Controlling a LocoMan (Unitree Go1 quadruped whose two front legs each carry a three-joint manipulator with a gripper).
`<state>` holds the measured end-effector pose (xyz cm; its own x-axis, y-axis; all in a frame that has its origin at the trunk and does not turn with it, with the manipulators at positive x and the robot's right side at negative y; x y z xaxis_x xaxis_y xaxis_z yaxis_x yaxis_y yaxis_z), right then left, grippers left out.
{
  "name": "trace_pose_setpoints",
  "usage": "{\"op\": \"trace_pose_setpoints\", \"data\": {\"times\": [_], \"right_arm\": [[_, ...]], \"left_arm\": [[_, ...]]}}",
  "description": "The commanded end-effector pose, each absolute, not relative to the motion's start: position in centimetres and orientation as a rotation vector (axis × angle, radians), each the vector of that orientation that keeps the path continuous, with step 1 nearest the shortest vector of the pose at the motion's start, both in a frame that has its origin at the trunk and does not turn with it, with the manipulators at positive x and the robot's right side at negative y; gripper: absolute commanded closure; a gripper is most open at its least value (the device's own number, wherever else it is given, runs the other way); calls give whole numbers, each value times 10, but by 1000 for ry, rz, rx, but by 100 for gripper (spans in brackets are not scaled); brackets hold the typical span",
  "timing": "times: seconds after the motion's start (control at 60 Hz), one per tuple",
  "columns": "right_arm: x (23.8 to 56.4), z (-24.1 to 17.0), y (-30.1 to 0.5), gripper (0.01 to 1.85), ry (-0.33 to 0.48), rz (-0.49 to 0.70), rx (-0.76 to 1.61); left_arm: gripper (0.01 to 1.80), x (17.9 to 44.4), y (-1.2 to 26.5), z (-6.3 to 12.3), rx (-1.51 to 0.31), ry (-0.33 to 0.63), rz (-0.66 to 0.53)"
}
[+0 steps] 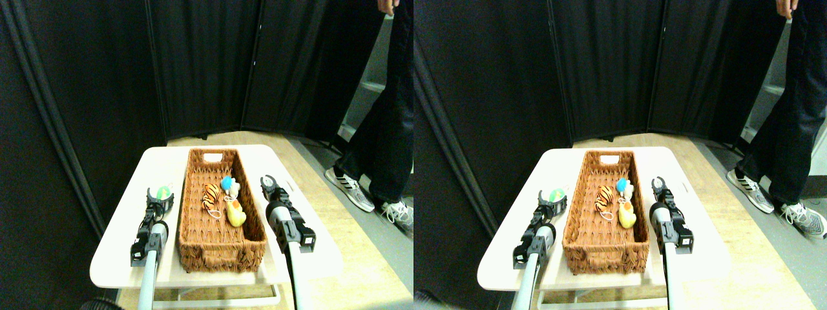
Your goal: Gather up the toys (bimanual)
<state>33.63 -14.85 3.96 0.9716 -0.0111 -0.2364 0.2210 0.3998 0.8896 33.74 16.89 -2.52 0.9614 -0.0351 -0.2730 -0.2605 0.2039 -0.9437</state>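
A long brown wicker basket [194, 219] lies lengthwise in the middle of the white table [116, 258]. Three toys rest inside it: an orange-black striped tiger [210, 196], a blue one [227, 184] and a yellow duck [235, 214]. A green toy [164, 191] sits on the table left of the basket. My left gripper [161, 195] stands open with its jaws spread around that toy. My right gripper [276, 185] is open and empty, just right of the basket beside the blue toy.
A person in dark trousers and white trainers [349, 187] stands on the floor at the right, behind the table. Black folding screens [207, 64] close off the back and left. The table's edges lie close to both arms.
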Motion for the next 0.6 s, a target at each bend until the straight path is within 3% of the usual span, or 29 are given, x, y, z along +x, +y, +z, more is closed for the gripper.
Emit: {"op": "trace_pose_setpoints", "data": {"times": [0.017, 0.417, 0.5, 0.533, 0.567, 0.6], "right_arm": [[337, 47, -146, 185, 171, -122, 1163], [343, 46, -145, 185, 186, -99, 1173], [342, 46, -145, 185, 185, -105, 1176], [342, 46, -145, 185, 183, -108, 1175], [342, 46, -145, 185, 183, -107, 1177], [343, 46, -145, 185, 183, -107, 1177]], "left_arm": [[112, 345, 166, -24, -1373, 228, 138], [118, 356, 163, -34, -1365, 232, 176], [141, 359, 164, -38, -1373, 225, 182], [167, 360, 163, -37, -1377, 213, 181], [180, 362, 163, -38, -1371, 208, 176], [180, 362, 162, -38, -1366, 204, 174]]}}
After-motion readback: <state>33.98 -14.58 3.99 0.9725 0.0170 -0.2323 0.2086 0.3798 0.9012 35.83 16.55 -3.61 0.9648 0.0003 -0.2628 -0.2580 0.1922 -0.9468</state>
